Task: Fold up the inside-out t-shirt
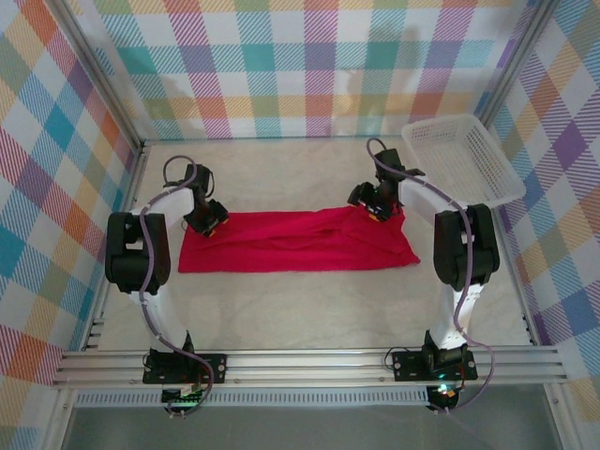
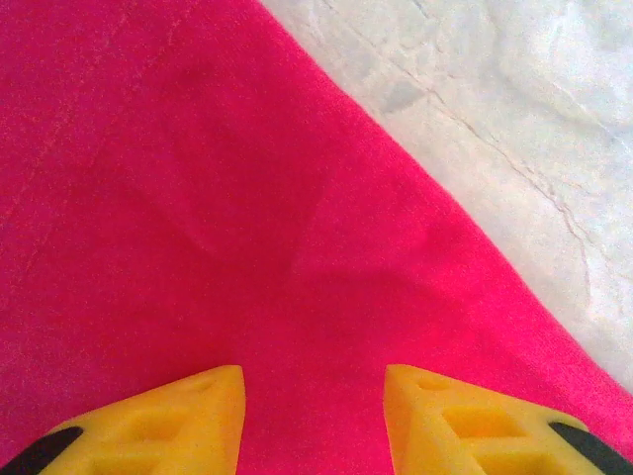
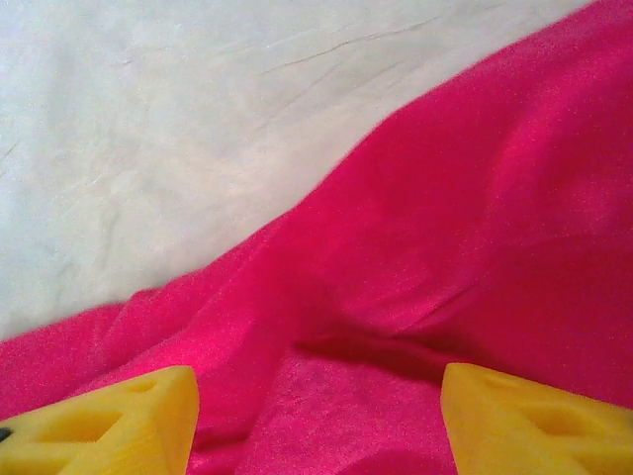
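The inside-out t-shirt (image 1: 295, 242) lies on the bench (image 1: 281, 319) in the middle of the top picture. It looks like a long red strip. Its long way runs from the left of the frame to the right. The left end is neat and square. The right end is bumpy, with cloth piled up near the top edge.

The left tool (image 1: 206, 221) sits at the upper left corner of the strip. From its own camera, its two yellow fingers (image 2: 178, 416) stand apart with flat red cloth showing between them. They pinch nothing that I can see. The cloth edge runs slantwise to the right of them, with bare bench past it.

The right tool (image 1: 372, 206) sits over the top edge near the right end, on the bumpy part. Its yellow fingers (image 3: 524, 416) are spread wide, one on each side of a raised fold. That fold sits in the gap, and the fingers are not squeezing it.

What matters most is this. Both tools are on the top edge of the strip, one near each end. The rest of the shirt lies lower in the frame, toward the arm bases. So each arm is closest to its own end. I think the next move has to bring the top edge down over the strip, or one end across to the other. The right end looks harder to grab cleanly because it is bunched.

The white basket (image 1: 439, 123) is in the upper right, well apart from the shirt.
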`<state>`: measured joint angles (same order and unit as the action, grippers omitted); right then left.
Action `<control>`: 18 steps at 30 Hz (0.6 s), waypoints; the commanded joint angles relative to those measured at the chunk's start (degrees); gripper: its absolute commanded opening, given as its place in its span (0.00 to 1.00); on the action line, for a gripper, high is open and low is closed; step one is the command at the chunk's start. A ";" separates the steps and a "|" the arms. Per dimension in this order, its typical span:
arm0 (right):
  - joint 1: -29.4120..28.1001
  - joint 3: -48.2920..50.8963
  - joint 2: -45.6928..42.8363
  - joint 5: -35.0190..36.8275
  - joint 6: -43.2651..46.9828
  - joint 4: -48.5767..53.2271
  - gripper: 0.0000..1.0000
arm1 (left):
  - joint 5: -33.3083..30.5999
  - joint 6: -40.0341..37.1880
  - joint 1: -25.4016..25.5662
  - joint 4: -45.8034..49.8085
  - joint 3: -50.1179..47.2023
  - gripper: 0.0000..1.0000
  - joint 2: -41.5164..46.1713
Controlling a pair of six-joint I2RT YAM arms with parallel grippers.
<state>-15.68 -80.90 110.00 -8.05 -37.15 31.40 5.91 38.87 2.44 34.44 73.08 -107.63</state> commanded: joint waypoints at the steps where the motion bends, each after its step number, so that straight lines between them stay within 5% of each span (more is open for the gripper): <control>1: -1.33 -3.89 2.01 0.08 3.74 5.70 0.66 | 1.87 -1.98 -0.37 3.40 0.00 0.42 2.23; 11: -2.02 -5.53 6.05 5.15 5.00 6.51 0.60 | 2.79 -1.97 -0.42 1.59 -3.03 0.41 0.67; 18: -3.15 -6.20 5.06 6.25 4.77 8.05 0.14 | 2.03 -2.30 -0.42 1.95 -2.85 0.41 0.78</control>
<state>-17.98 -85.19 116.16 -2.76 -32.49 37.39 7.90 37.65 2.44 34.83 70.96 -106.76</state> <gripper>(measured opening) 0.196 0.412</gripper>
